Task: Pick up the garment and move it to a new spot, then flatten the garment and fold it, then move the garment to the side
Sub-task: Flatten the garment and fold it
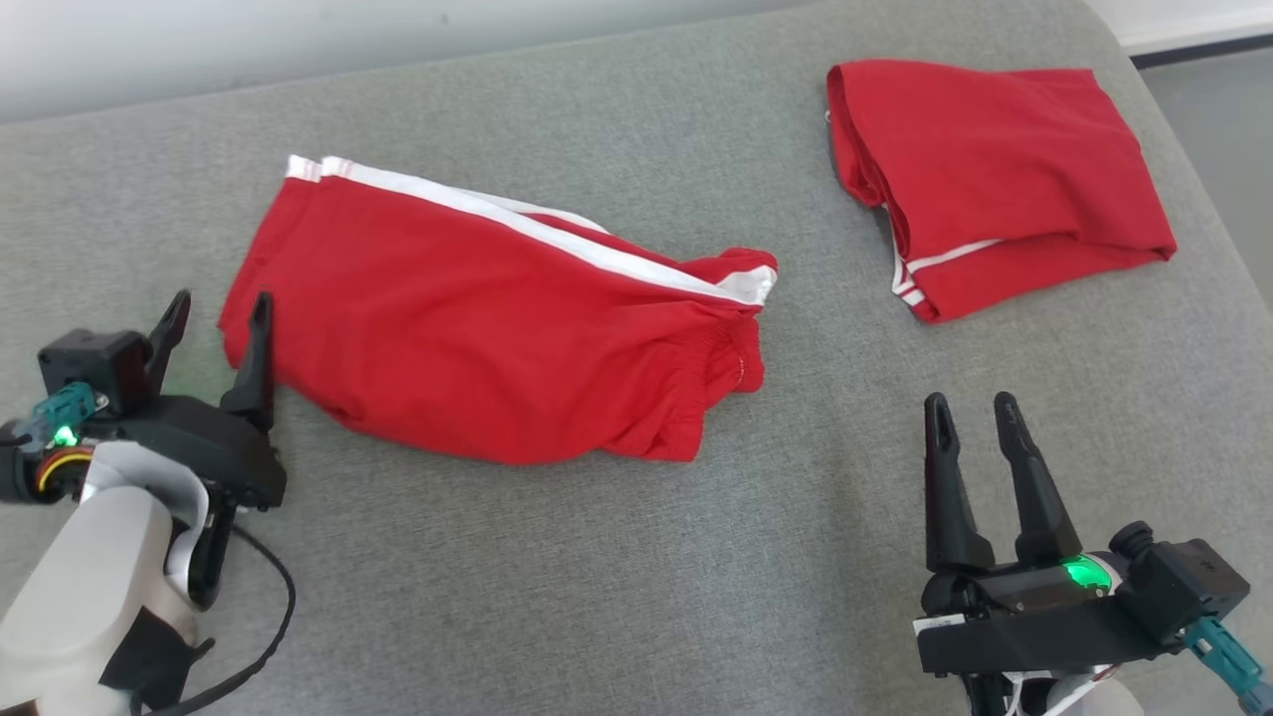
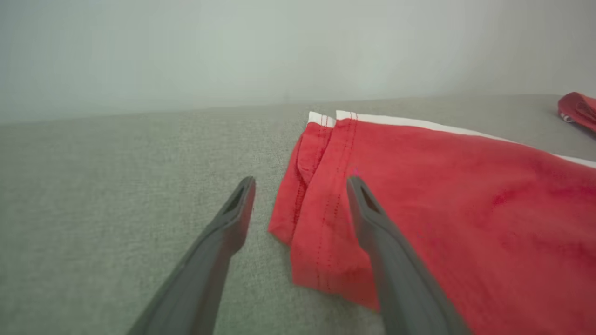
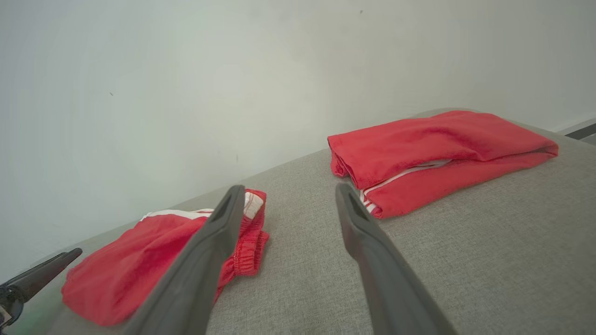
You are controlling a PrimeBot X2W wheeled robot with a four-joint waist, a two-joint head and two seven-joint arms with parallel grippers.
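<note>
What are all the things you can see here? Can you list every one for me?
rumpled shorts: one, red with white stripes, middle of the cushion
folded shorts: one, red with white stripes, far right of the cushion
cushion: one, grey, under both pairs of shorts
wall: one, pale, behind the cushion
floor: one patch, grey, past the cushion's far right edge
left jaws: one pair, dark, open, at the rumpled shorts' left edge
right jaws: one pair, dark, open, over bare cushion near the front right, holding nothing
</note>
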